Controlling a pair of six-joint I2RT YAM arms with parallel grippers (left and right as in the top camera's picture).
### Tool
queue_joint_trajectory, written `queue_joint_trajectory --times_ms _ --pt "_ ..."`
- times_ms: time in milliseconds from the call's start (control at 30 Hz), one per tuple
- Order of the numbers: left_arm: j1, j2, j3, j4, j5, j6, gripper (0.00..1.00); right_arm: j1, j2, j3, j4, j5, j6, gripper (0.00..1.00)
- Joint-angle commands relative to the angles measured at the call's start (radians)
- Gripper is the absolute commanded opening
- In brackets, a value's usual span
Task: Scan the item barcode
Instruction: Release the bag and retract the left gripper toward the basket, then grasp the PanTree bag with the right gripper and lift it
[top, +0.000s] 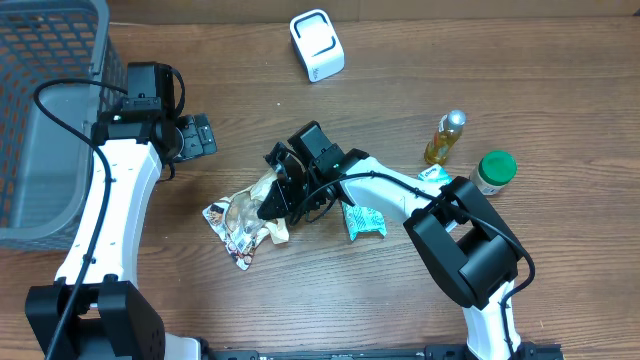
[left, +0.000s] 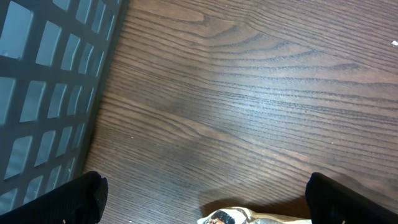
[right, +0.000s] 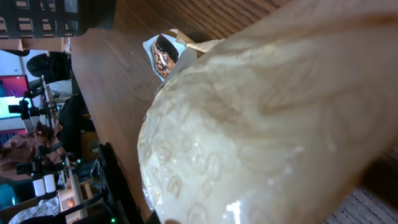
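The item is a crinkled snack bag with printed food pictures, lying at the table's middle. In the overhead view my right gripper is shut on the bag's pale upper end. The same bag fills the right wrist view and hides the fingers there. A white barcode scanner stands at the back of the table. My left gripper hovers open beside the basket, nothing between its fingers. The bag's tip shows at the bottom edge of the left wrist view. No barcode can be made out.
A grey plastic basket takes up the far left. A green packet lies under the right arm. A yellow bottle and a green-lidded jar stand at the right.
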Motion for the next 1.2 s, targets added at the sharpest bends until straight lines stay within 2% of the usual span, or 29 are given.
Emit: queue_joint_trajectory --times_ms 0,1033,1167 --pt "-0.001 0.008 0.004 0.001 -0.012 0.009 1.0 0.003 0.012 0.0 0.008 -0.024 -0.006 0.04" --pt "-0.001 0.008 0.004 0.001 -0.012 0.009 1.0 0.003 0.012 0.0 0.003 -0.025 -0.006 0.04" --pt "-0.001 0.008 0.004 0.001 -0.012 0.009 1.0 -0.013 -0.001 0.016 -0.012 -0.103 -0.003 0.04"
